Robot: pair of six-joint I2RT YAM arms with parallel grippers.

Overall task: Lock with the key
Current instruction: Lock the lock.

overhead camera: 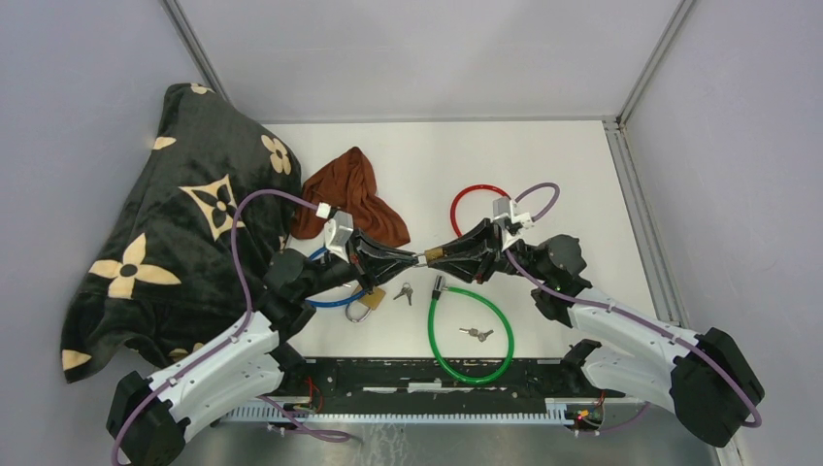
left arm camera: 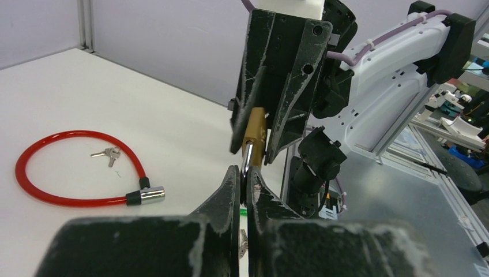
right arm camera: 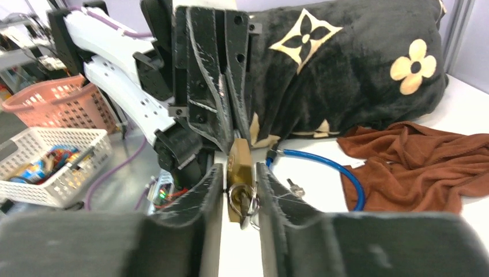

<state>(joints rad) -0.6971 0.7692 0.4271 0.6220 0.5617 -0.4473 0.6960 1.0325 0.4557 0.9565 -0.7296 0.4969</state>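
Three loop locks, two padlocks, four key bunches, two cloths, two baskets, two arms.

There are three loop locks: the red loop lock (overhead camera: 474, 188), the green loop lock (overhead camera: 510, 335) and the blue loop lock (overhead camera: 335, 302). There are two gold padlocks: the held padlock (overhead camera: 434, 254) and the loose padlock (overhead camera: 373, 297). Four little key bunches lie on the table: the middle keys (overhead camera: 403, 291), the near keys, the far keys and the keys by the blue loop lock. There is one black blanket (overhead camera: 184, 243) and one brown cloth (overhead camera: 354, 194). There is one pink basket (right arm camera: 52, 101) and one white basket (right arm camera: 40, 173). There are two arms: the left arm (overhead camera: 233, 354) and the right arm (overhead camera: 631, 335).
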